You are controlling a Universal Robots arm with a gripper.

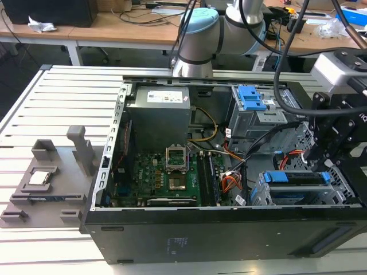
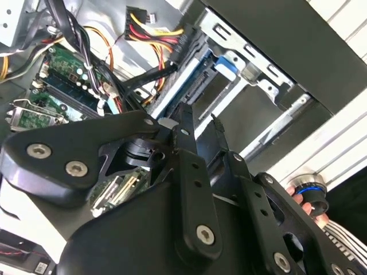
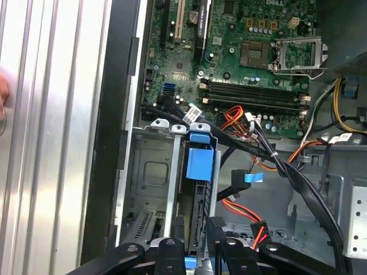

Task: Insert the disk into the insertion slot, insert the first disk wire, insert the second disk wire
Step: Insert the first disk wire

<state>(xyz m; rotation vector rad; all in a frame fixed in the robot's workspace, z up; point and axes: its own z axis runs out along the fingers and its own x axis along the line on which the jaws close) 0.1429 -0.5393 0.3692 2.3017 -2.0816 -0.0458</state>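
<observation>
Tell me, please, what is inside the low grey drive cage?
The disk in its blue carrier stands on edge inside the cage; the gripper covers one end.

In the case (image 1: 172, 243) on the worktop (image 1: 57, 91), the disk (image 1: 298, 178) sits in the insertion slot (image 1: 257, 195), at the exterior view's right of the motherboard (image 1: 155, 172).
</observation>
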